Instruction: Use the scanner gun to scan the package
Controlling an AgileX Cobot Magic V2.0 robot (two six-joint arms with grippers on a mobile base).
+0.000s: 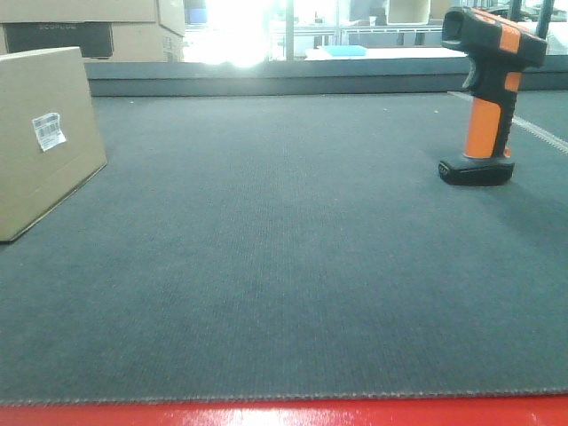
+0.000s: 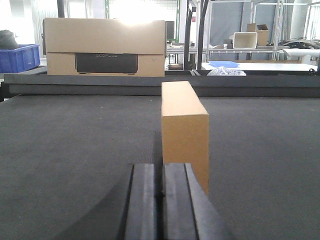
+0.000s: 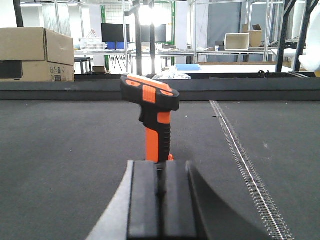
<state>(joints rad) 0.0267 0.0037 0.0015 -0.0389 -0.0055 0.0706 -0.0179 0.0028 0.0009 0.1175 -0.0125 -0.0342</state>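
A brown cardboard package (image 1: 44,133) with a white barcode label (image 1: 49,130) stands at the left of the dark mat. In the left wrist view it (image 2: 184,127) stands just ahead of my left gripper (image 2: 161,172), which is shut and empty. An orange and black scanner gun (image 1: 486,93) stands upright on its base at the right. In the right wrist view it (image 3: 152,112) stands straight ahead of my right gripper (image 3: 160,170), which is shut and empty. Neither gripper shows in the front view.
A dark grey mat (image 1: 284,266) covers the table, with a red front edge (image 1: 284,414). A raised dark rail (image 1: 266,82) runs along the back. Large cardboard boxes (image 2: 104,47) stand beyond it. A zipper-like seam (image 3: 240,155) runs along the mat's right.
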